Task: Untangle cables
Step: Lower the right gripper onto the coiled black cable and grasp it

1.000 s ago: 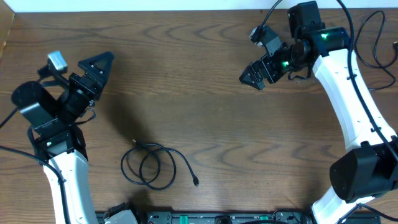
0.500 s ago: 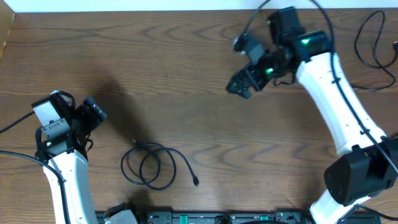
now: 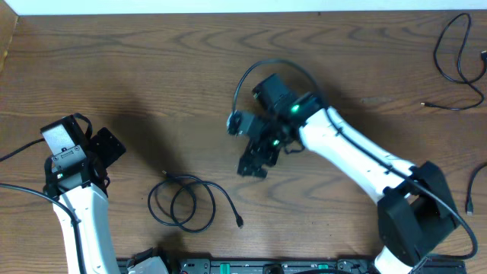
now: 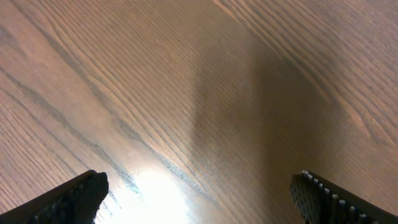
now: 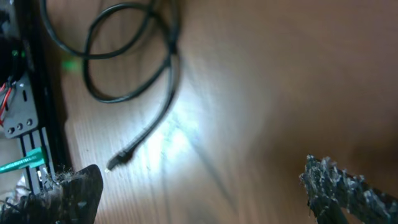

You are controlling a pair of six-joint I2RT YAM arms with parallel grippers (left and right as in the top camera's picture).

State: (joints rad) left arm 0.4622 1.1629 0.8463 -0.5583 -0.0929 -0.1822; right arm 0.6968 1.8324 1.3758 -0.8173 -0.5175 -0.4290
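Overhead: the cable (image 3: 173,204) is lying in 2 overlapping loops by the table's (image 3: 190,84) near edge, left of the middle, with its plug (image 3: 240,222) trailing toward the right. The right gripper (image 3: 253,164) is hovering near the table's middle, close to the loops but not touching them. The left gripper (image 3: 109,144) is hanging by the left edge, apart from the cable. Another cord (image 3: 454,53) is lying at the far right corner.

Left wrist: the jaws are standing wide apart with only bare wood between them.

Right wrist: it's blurry, but the jaws are gaping wide and holding nothing, and the loops and plug are lying ahead.

I'd call this the approach step. Next, the right gripper needs lowering onto the plug end, closing, and drawing it toward the open table while the left pins a loop.
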